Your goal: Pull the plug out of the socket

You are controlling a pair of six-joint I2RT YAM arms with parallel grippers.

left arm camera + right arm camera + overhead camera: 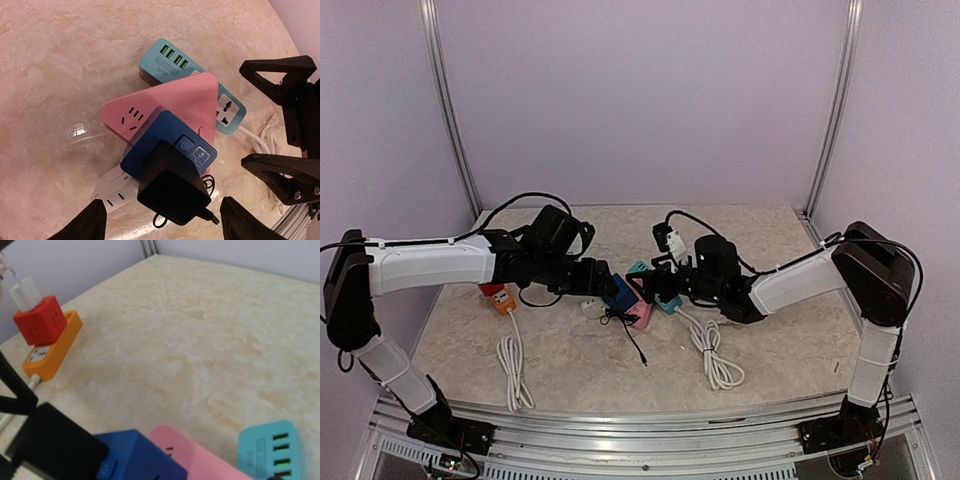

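Note:
A black plug (172,185) sits in a blue cube socket (165,135), which rests on a pink triangular socket (172,100). My left gripper (165,225) is open, one finger on each side of the plug and clear of it. My right gripper (244,115) is open too; its fingers (280,75) stand apart at the right of the pile, by the end of a teal power strip (172,60). From above, the left gripper (603,282) and the right gripper (657,284) face each other across the blue cube (618,292). The right wrist view shows the plug (55,445) but none of its own fingers.
An orange strip (500,298) carrying a red cube (40,320) with a white plug lies at the left. White coiled cables lie at the front left (512,370) and front right (715,355). A thin black cord (632,338) trails toward the front.

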